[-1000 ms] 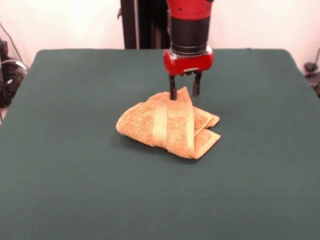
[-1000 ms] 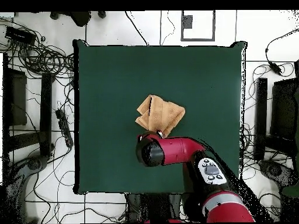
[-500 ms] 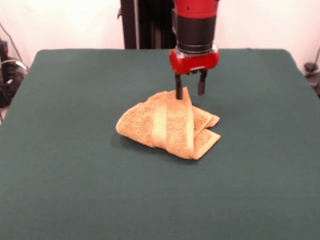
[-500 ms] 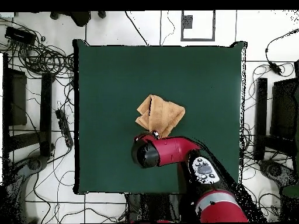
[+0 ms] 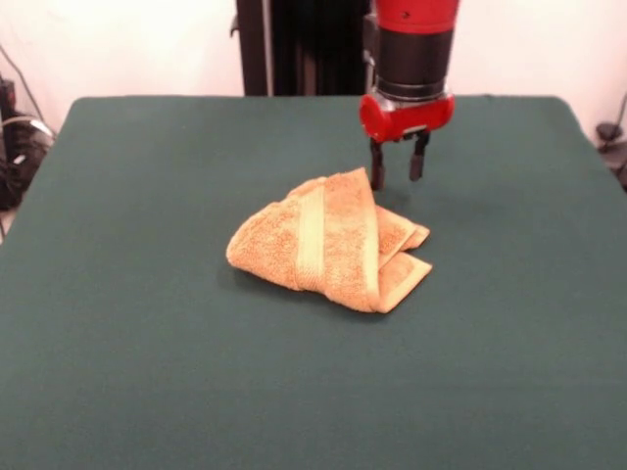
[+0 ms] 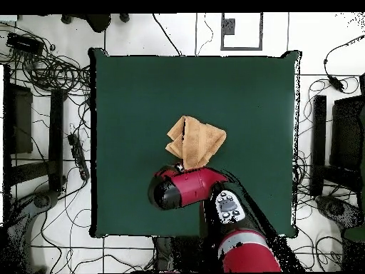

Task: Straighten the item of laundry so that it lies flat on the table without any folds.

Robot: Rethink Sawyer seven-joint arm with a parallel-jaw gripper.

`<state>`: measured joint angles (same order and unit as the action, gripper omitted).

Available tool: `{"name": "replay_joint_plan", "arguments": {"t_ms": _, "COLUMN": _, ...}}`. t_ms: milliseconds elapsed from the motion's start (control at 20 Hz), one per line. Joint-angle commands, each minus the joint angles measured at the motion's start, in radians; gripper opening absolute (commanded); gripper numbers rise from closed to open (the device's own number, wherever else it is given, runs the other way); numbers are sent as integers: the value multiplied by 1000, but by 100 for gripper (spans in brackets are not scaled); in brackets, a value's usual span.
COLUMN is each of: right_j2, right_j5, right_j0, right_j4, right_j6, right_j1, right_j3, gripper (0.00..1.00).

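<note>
Tool [image 5: 396, 164] is hanging with its two fingers fully apart and nothing between them, just off the towel's [image 5: 328, 243] far tip, and from the front I can't tell if the nearer finger actually brushes it. Towel's still bunched up in a folded wedge around the middle of the green surface [image 5: 147, 343], long axis running roughly along the front edge, with the peaked tip pointing toward the far edge and loose corners splayed toward the right edge.

We see the towel [image 6: 195, 141] folded mid-table [image 6: 128, 100] — bunched, not flat. The red arm [image 6: 187, 187] covers its base-side edge.
</note>
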<state>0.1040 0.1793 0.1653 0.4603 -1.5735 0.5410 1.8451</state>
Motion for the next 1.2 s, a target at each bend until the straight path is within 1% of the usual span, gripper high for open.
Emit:
{"name": "replay_joint_plan", "arguments": {"t_ms": 50, "right_j2": -23, "right_j5": 87, "right_j0": -50, "right_j4": 41, "right_j6": -63, "right_j1": -64, "right_j3": -53, "gripper": 100}}
{"name": "replay_joint_plan", "arguments": {"t_ms": 300, "right_j2": -57, "right_j5": 87, "right_j0": -85, "right_j4": 53, "right_j6": -73, "right_j1": -73, "right_j3": -72, "gripper": 100}}
{"name": "replay_joint_plan", "arguments": {"t_ms": 650, "right_j2": -183, "right_j5": 7, "right_j0": -195, "right_j4": 78, "right_j6": -136, "right_j1": -86, "right_j3": -108, "gripper": 100}}
{"name": "replay_joint_plan", "arguments": {"t_ms": 800, "right_j2": -226, "right_j5": -12, "right_j0": -232, "right_j4": 77, "right_j6": -153, "right_j1": -63, "right_j3": -102, "gripper": 100}}
{"name": "replay_joint_plan", "arguments": {"t_ms": 900, "right_j2": -239, "right_j5": -25, "right_j0": -236, "right_j4": 76, "right_j6": -152, "right_j1": -49, "right_j3": -96, "gripper": 100}}
{"name": "replay_joint_plan", "arguments": {"t_ms": 1000, "right_j2": -241, "right_j5": -30, "right_j0": -234, "right_j4": 70, "right_j6": -146, "right_j1": -54, "right_j3": -111, "gripper": 100}}
{"name": "replay_joint_plan", "arguments": {"t_ms": 1100, "right_j2": -249, "right_j5": -59, "right_j0": -240, "right_j4": 69, "right_j6": -150, "right_j1": -82, "right_j3": -127, "gripper": 100}}
{"name": "replay_joint_plan", "arguments": {"t_ms": 1200, "right_j2": -253, "right_j5": -84, "right_j0": -242, "right_j4": 69, "right_j6": -151, "right_j1": -90, "right_j3": -128, "gripper": 100}}
